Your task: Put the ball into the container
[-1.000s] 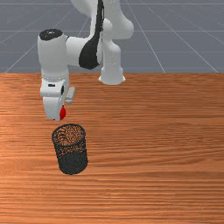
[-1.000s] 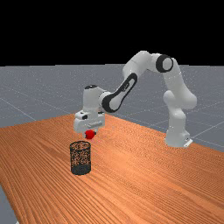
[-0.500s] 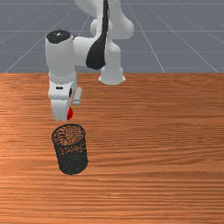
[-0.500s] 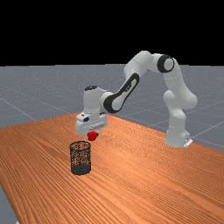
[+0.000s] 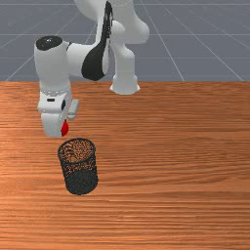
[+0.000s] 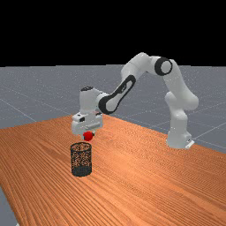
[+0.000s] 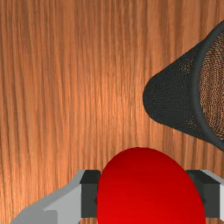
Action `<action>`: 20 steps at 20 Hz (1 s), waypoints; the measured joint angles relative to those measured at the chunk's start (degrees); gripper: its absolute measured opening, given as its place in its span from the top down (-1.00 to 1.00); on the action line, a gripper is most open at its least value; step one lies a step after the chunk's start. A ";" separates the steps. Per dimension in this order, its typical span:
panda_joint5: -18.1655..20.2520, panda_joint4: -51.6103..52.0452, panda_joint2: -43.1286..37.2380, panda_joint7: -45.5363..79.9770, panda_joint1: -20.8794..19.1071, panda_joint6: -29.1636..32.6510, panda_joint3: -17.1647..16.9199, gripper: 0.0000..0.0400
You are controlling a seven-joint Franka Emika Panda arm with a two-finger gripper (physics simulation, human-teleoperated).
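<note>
In the far view my gripper [image 6: 88,134] holds the red ball [image 6: 88,136] above and behind the black mesh container [image 6: 81,160], which stands upright. From the front, the ball [image 5: 64,129] peeks out beside my hand, just beyond the rim of the container [image 5: 80,181] and toward the front view's left. Looking down past my gripper [image 7: 151,194] in the wrist view, both dark pads press the ball [image 7: 148,188] from two sides. The container [image 7: 173,94] lies off to one side of the ball there, its mouth partly in sight.
The wooden table [image 5: 180,161] spreads around the container. The arm's base [image 6: 178,134] stands at the far view's right, well away from the container.
My hand and the held ball first moved toward the front view's right, then back past their earlier place toward its left. The container has stayed where it was.
</note>
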 joint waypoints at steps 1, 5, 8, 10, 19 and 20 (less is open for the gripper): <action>-0.25 0.44 0.20 0.53 0.28 -1.09 -0.08 -0.40; -0.60 3.02 1.58 1.57 1.20 -3.91 0.06 -0.40; -0.43 4.82 2.77 1.08 1.04 -4.25 0.19 -0.40; 0.01 5.33 3.26 -0.60 -0.15 -3.33 0.13 -0.40; -0.55 15.04 13.16 -2.00 -1.97 -7.42 -0.80 -0.40; -0.20 12.99 13.56 -2.05 -2.12 -3.74 -0.57 -0.40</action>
